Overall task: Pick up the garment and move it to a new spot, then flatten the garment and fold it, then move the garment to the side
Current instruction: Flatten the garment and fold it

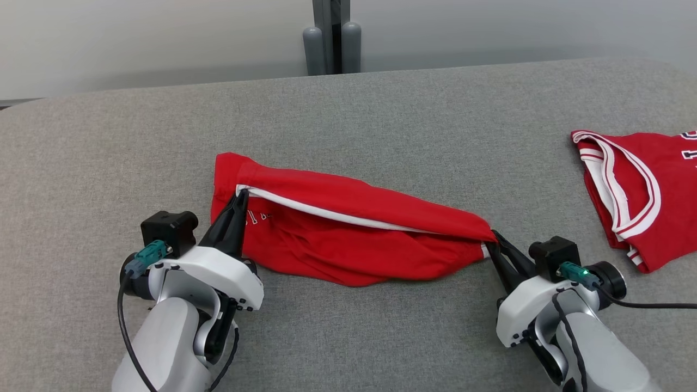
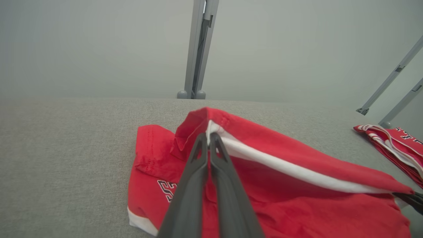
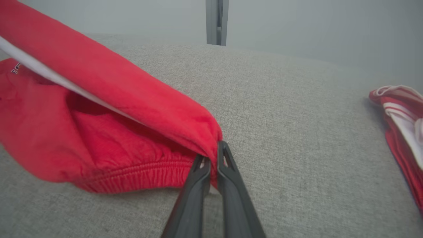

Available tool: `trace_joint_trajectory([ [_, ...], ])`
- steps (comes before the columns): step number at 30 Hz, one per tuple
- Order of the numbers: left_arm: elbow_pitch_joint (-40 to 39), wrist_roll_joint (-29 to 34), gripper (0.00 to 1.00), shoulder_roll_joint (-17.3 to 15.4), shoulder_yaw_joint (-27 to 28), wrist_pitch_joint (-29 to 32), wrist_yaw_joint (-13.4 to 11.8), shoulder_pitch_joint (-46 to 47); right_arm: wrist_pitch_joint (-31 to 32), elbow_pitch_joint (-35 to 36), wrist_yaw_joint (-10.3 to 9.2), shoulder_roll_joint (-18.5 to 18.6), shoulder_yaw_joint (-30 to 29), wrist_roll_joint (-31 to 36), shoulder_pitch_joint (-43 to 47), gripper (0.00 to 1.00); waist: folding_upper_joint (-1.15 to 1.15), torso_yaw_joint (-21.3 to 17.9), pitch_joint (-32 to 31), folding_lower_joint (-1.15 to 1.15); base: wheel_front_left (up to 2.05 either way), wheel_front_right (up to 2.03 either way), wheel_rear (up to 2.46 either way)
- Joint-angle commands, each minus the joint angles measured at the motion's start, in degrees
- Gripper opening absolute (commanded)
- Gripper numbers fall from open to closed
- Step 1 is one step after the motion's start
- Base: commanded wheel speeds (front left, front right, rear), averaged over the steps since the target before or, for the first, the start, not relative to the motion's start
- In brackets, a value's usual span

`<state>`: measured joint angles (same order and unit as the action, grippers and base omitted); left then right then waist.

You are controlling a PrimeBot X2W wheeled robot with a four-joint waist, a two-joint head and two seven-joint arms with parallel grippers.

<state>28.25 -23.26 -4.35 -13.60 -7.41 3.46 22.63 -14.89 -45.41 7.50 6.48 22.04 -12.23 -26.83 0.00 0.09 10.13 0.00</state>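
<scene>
Head view: we see the left pincer (image 1: 238,193) pressed together on the white trim (image 1: 326,211) of the red garment (image 1: 348,245), and the right pincer (image 1: 494,237) pinching its opposite end. The upper layer is stretched between the two pincers. The lower part sags onto the grey table (image 1: 381,109) in the space between them. To the right of the right pincer, well apart from it, lies a second red garment (image 1: 626,185) with white bands. We count two pincers, two garments and one table.

Left wrist view: the left pincer (image 2: 209,138) shows no gap between its fingers, and the white trim is caught at its tips. A turned-over flap lies just left of the tips, and some dark lettering (image 2: 168,190) sits beside the left finger. From the tips the cloth runs off to the right.

Right wrist view: the right pincer (image 3: 213,157) bites the corner where the gathered elastic band (image 3: 142,175) ends. The bulk of the garment is to the left of its tips, partly raised and partly resting on the table.

We judge the garment to be soft, light and limp. It is not fragile, but it will collapse wherever it is not held. The corners and the thick seams seem the best places to take hold, since a single thin layer may slip out.
</scene>
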Motion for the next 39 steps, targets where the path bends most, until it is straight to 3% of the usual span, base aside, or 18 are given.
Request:
trace_joint_trajectory([
  [1, -0.3, -0.3, 0.00, -0.4, 0.4, -0.1, -0.4, 0.1, -0.4, -0.3, -0.01, 1.1, 0.3, 0.2, -0.9, 0.00, 0.00, 0.0, -0.1, 0.00, 0.00, 0.00, 0.00],
  [8, -1.1, -1.8, 0.00, -0.7, 1.4, -0.1, -0.3, 1.3, -0.4, 1.1, -0.01, 4.3, 3.2, 3.2, -5.2, 0.00, 0.00, -0.6, -0.3, 0.00, 0.00, 0.00, 0.00],
  [14, -2.3, -4.8, 0.00, -1.3, 3.3, 1.3, 0.5, 3.5, 1.3, 3.4, -0.02, 9.3, 9.6, 6.8, -15.0, 0.00, 0.00, -1.3, 0.0, 0.00, 0.00, 0.00, 0.00],
  [22, -5.0, -8.7, 0.00, -1.9, 5.1, 6.2, 1.3, 13.1, 6.9, 7.0, -0.02, 16.4, 24.5, 4.3, -33.3, 0.00, 0.00, -0.5, 3.0, 0.00, 0.00, 0.00, 0.00],
  [26, -4.3, -9.7, 0.00, -3.0, 5.5, 10.3, 1.1, 22.6, 9.2, 6.3, -0.02, 19.4, 33.9, -0.2, -46.5, 0.00, 0.00, 0.5, 6.5, 0.00, 0.00, 0.00, 0.00],
  [29, -2.6, -9.1, 0.00, -4.0, 5.8, 11.9, 0.5, 29.4, 9.5, 4.6, -0.02, 20.0, 37.8, -2.3, -54.7, 0.00, 0.00, 1.1, 8.9, 0.00, 0.00, 0.00, 0.00],
  [33, 0.9, -9.6, 0.00, -3.9, 7.1, 11.6, -0.6, 38.5, 7.8, -0.4, -0.02, 19.0, 37.9, -1.5, -64.9, 0.00, 0.00, 1.5, 12.1, 0.00, 0.00, 0.00, 0.00],
  [39, 5.7, -9.1, 0.00, -3.2, 9.0, 4.7, -1.6, 50.7, 2.4, -10.0, -0.03, 15.3, 27.8, 7.4, -74.4, 0.00, 0.00, 2.1, 16.1, 0.00, 0.00, 0.00, 0.00],
])
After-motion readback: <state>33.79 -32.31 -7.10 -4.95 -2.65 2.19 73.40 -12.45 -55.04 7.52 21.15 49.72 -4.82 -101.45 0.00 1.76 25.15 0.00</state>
